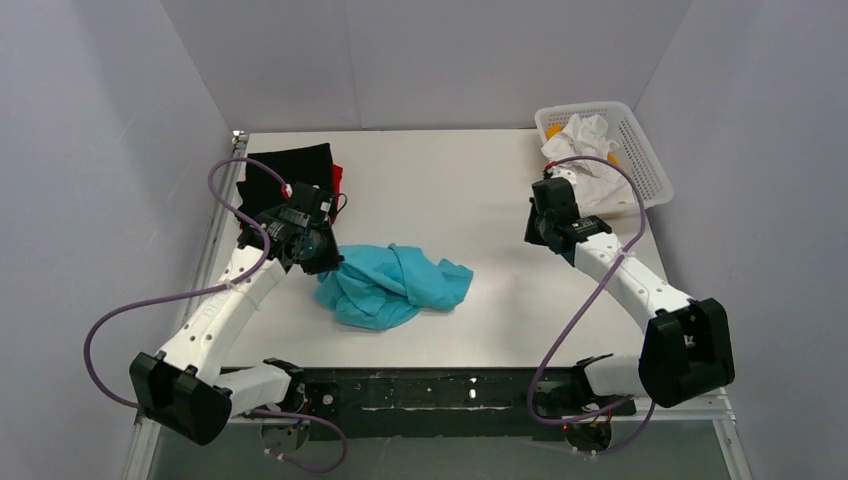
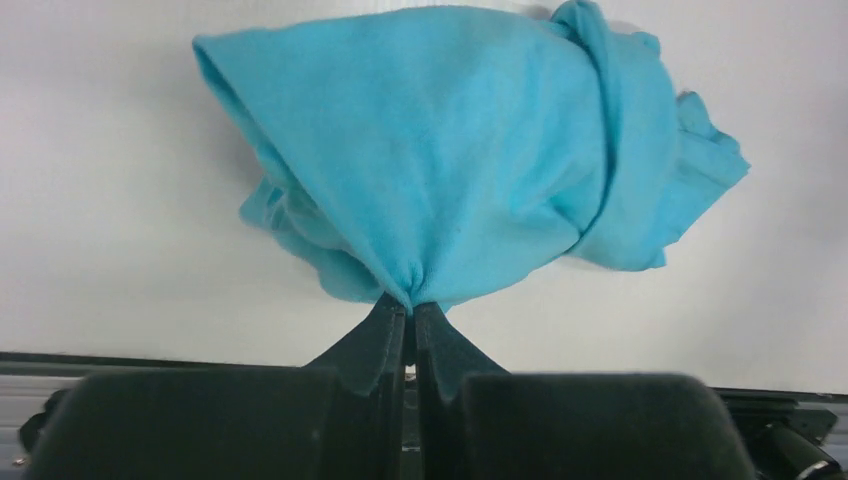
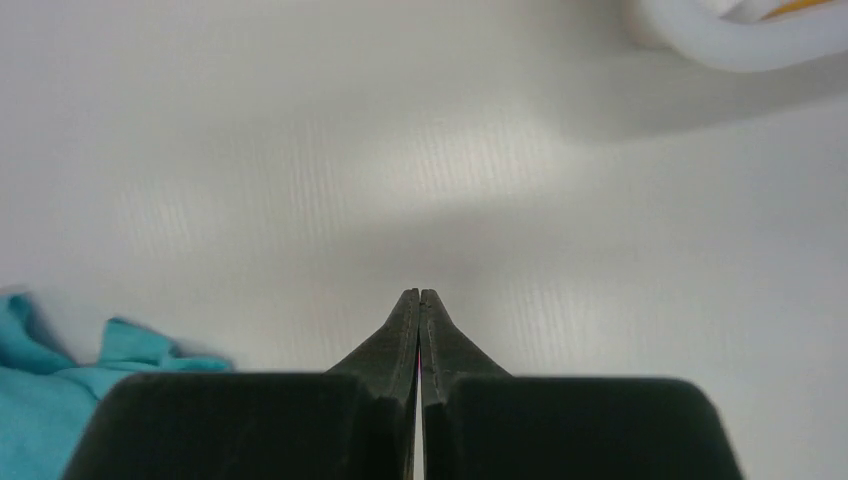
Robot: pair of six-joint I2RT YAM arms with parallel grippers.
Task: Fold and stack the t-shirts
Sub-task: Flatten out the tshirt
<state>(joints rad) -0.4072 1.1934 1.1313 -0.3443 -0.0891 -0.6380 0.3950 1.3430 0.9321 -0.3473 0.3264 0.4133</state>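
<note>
A crumpled turquoise t-shirt point(image 1: 395, 286) lies mid-table, left of centre. My left gripper point(image 1: 330, 258) is shut on the turquoise t-shirt point(image 2: 450, 160) at its left edge, the cloth bunched between the tips point(image 2: 411, 303). A folded black t-shirt point(image 1: 285, 177) lies flat at the back left, with a red t-shirt point(image 1: 337, 179) showing at its right edge. My right gripper point(image 1: 542, 235) hovers over bare table at the right, shut with nothing in it point(image 3: 420, 295). A corner of the turquoise t-shirt point(image 3: 40, 390) shows at the lower left of the right wrist view.
A white mesh basket point(image 1: 640, 150) holding white cloth point(image 1: 588, 140) stands at the back right corner; its rim point(image 3: 720, 40) shows in the right wrist view. Walls enclose the table on three sides. Purple cables loop from both arms.
</note>
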